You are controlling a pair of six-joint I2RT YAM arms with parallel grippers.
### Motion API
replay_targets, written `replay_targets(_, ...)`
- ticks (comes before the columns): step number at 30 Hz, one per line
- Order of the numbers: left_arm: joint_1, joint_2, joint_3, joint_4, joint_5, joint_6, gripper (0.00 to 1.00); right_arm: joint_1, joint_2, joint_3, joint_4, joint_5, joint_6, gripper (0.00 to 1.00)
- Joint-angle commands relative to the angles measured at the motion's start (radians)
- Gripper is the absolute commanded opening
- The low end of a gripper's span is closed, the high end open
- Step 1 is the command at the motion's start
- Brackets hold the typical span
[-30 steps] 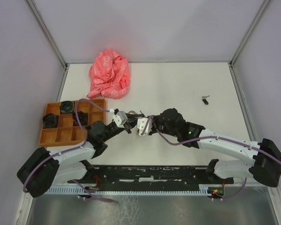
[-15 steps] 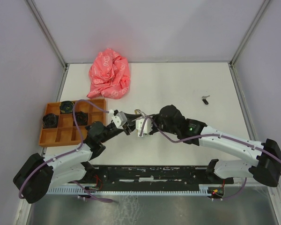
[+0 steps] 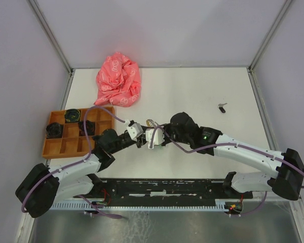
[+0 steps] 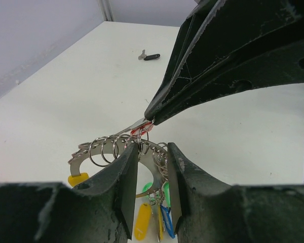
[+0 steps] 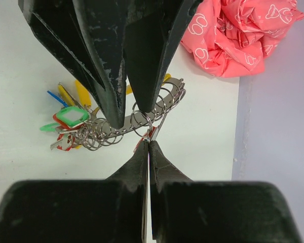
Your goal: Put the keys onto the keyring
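The keyring [image 4: 109, 148], a curved metal plate hung with several small rings and coloured tags, is held up above mid-table [image 3: 151, 123]. My left gripper [image 4: 152, 150] is open, its jaws straddling the plate and one ring with a gap on both sides. My right gripper [image 5: 148, 143] is shut on the red-headed key [image 5: 141, 145], holding it at a ring on the plate's edge. That key [image 4: 138, 127] shows under the right fingertips [image 4: 153, 114]. The black-headed key [image 3: 222, 107] lies alone at the far right [image 4: 151, 56].
A crumpled pink cloth [image 3: 118, 79] sits at the back left [image 5: 238, 35]. An orange compartment tray [image 3: 66, 147] with dark round parts stands on the left. Yellow, blue and green tags [image 5: 66, 117] fan out from the keyring.
My left gripper has let go of the keyring and now stands open around it. Both arms have shifted slightly. The right gripper stays shut on the red key.
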Motion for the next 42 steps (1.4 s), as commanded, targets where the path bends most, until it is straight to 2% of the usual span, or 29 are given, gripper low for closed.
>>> replay_targets(1, -0.004, 0.016, 0.050, 0.026, 0.021, 0.044, 0.36, 0.000, -0.010, 0.060, 0.054, -0.009, -0.011, 0.01)
replay_targets(16, -0.003, 0.077, 0.057, 0.053, -0.030, 0.021, 0.29, 0.001, -0.034, 0.052, 0.073, -0.052, 0.007, 0.01)
replay_targets(19, -0.002, 0.092, 0.059, 0.072, -0.024, 0.012, 0.23, 0.001, -0.035, 0.054, 0.074, -0.069, 0.014, 0.01)
replay_targets(25, -0.003, 0.090, 0.060, 0.099, -0.010, 0.011, 0.03, 0.001, -0.037, 0.051, 0.062, -0.060, 0.019, 0.01)
replay_targets(33, -0.003, 0.055, 0.030, 0.148, 0.003, -0.003, 0.03, 0.001, -0.071, -0.005, 0.067, 0.071, 0.026, 0.01)
replay_targets(42, -0.002, 0.027, 0.010, 0.204, -0.027, -0.031, 0.03, 0.000, -0.055, -0.040, 0.071, 0.029, 0.084, 0.01)
